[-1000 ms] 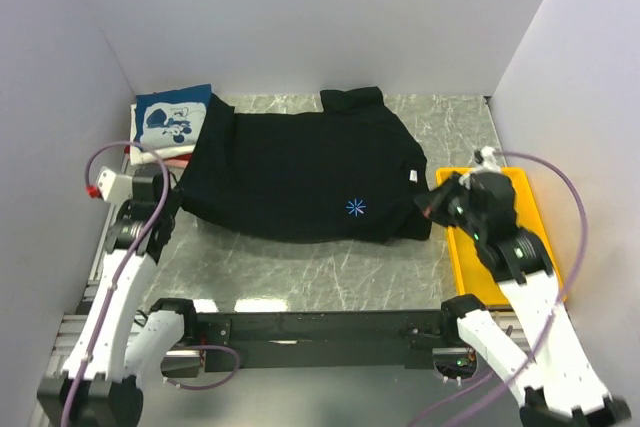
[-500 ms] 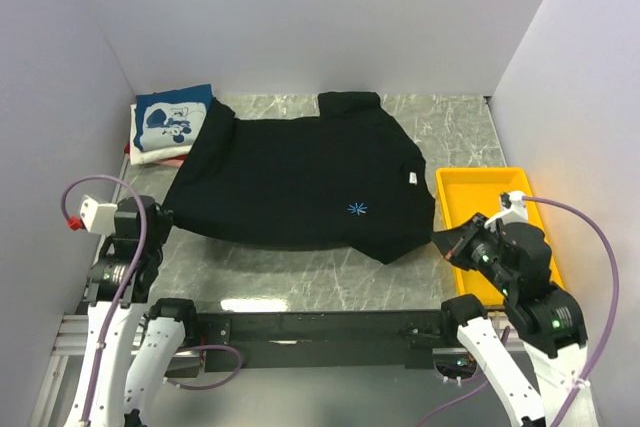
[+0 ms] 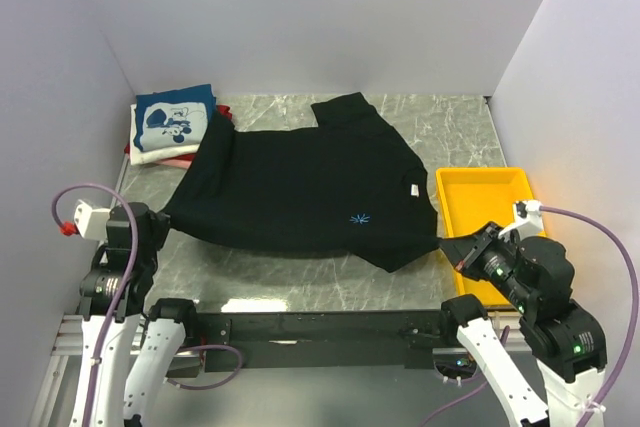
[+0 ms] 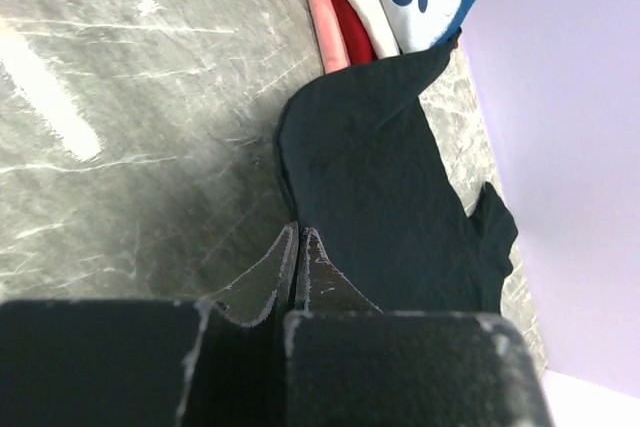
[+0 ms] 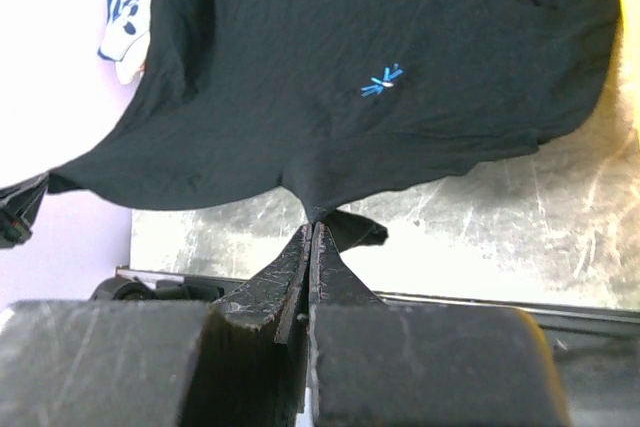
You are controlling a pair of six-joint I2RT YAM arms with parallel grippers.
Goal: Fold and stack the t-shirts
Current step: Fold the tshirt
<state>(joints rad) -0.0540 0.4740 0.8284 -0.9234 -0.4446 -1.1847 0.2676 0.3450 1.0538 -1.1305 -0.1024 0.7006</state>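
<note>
The large black t-shirt (image 3: 300, 182) with a tiny blue starburst mark (image 3: 358, 218) is stretched across the table, its near edge lifted. My left gripper (image 3: 162, 219) is shut on its near left corner (image 4: 330, 177). My right gripper (image 3: 447, 244) is shut on its near right corner (image 5: 330, 209). The shirt hangs taut between them in the right wrist view. A stack of folded shirts sits at the far left: blue with white cartoon print (image 3: 172, 117) on top, white (image 3: 150, 155) and red (image 4: 345, 32) beneath. The black shirt's far left edge touches the stack.
A yellow plastic tray (image 3: 490, 187) lies at the right of the table, under my right arm. White walls close in the left, back and right sides. The marble tabletop (image 3: 300, 277) shows in front of the shirt.
Both grippers have pulled back toward the near edge and apart, drawing the black shirt's near edge toward me and stretching it. The shirt has slid off part of the folded stack.
</note>
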